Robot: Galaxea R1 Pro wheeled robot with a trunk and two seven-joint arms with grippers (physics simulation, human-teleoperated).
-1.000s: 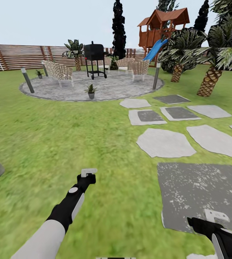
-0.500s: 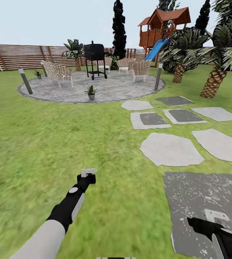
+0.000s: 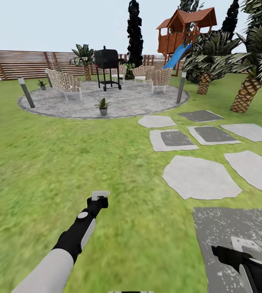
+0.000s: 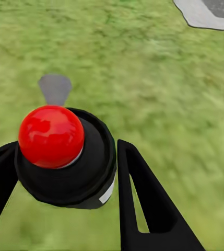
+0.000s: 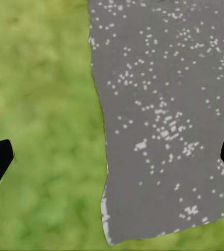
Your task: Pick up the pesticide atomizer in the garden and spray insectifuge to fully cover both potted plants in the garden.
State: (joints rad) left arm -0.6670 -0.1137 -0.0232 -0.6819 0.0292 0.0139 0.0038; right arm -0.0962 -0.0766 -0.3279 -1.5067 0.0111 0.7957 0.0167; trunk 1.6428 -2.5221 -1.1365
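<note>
While lawn (image 3: 66, 162) lies ahead, left claw (image 4: 65, 172) grips red-capped atomizer (image 4: 51, 136), right claw (image 5: 112, 157) wide (empty), bollards flanking patio (image 3: 127, 101).

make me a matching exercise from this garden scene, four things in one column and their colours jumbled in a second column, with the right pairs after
Things:
1. slide on the playhouse
2. barbecue grill on the patio
3. round knob between the left gripper's fingers
4. lawn

Colours:
A. green
B. red
C. blue
D. black

Right pairs: 1-C, 2-D, 3-B, 4-A
</note>
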